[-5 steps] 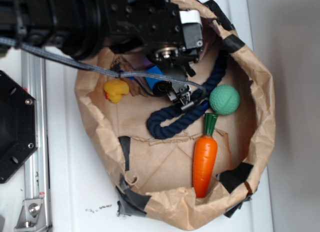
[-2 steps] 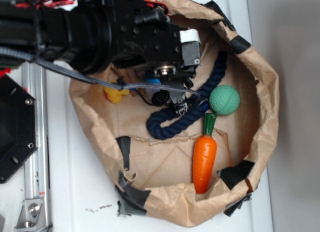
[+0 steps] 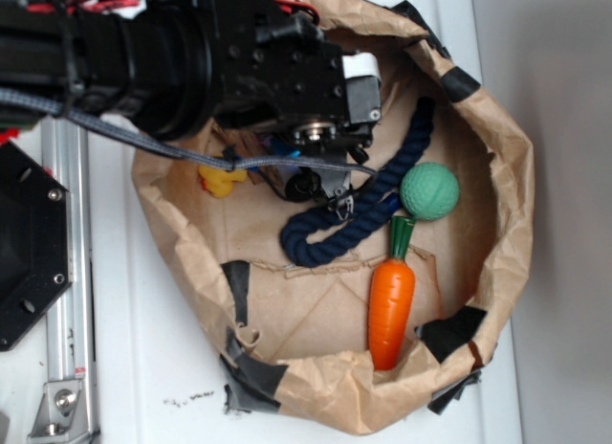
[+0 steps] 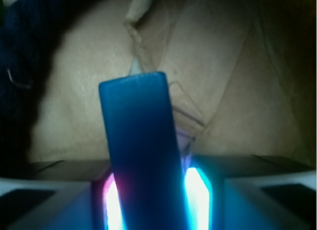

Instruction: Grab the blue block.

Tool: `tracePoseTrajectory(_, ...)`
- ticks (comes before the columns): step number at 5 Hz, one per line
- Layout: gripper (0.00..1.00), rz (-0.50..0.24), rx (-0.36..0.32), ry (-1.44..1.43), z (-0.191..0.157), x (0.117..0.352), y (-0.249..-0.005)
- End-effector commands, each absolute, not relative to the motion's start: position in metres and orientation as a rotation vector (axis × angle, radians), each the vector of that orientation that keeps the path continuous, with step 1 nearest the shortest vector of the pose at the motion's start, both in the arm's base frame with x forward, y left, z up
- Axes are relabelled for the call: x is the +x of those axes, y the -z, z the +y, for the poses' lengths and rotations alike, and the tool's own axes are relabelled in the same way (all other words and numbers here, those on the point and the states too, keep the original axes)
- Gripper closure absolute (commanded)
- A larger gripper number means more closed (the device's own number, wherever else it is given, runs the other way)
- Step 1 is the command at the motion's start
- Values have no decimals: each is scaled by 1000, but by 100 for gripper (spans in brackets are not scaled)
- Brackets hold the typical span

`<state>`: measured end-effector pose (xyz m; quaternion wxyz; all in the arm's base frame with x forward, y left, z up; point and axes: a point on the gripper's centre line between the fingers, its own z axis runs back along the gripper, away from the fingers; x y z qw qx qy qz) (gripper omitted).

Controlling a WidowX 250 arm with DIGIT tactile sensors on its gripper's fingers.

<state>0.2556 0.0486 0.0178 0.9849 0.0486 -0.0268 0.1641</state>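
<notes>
Paper nest: one crumpled brown paper bag [image 3: 497, 166] lies open on the white table [image 3: 153, 358], its rim patched with several strips of black tape [image 3: 449, 334]; I count at least five patches.
Blue block: one only. In my wrist view the blue block [image 4: 141, 150] stands lengthwise between my two lit fingers [image 4: 198, 195], its far end reaching out over the brown paper floor. From the exterior view just a sliver of it [image 3: 290, 153] shows under my wrist, at the bag's upper left.
My gripper: my gripper [image 4: 154, 200] has one finger on each side of the block and close against it; I cannot tell for sure whether they already press on it. From outside, my gripper [image 3: 320, 181] is low inside the bag, mostly hidden by my own black arm.
Rope: one dark navy twisted rope [image 3: 335, 235], curling from the bag's upper wall down to its middle, passing just beside my fingers.
Ball: one green ball [image 3: 429, 190], right of the rope and touching the carrot's leafy tip.
Carrot: one orange carrot [image 3: 391, 305], lying lengthwise near the bag's lower right wall.
Duck: one yellow toy duck [image 3: 221, 182], partly covered by my cable, left of the block.
</notes>
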Motion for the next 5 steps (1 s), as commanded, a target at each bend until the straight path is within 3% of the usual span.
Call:
tracePoseTrajectory(1,100,-158,66,-207,49,268,-106)
tracePoseTrajectory(2,100,-216,51,-44,31,276,-157)
tracePoseTrajectory(3,100,-135,36,87,13,279,-168)
tracePoseTrajectory(4,100,-93,2,201,-4,270,-158)
tracePoseTrajectory(5,100,-105,34,200,-8,266,-156)
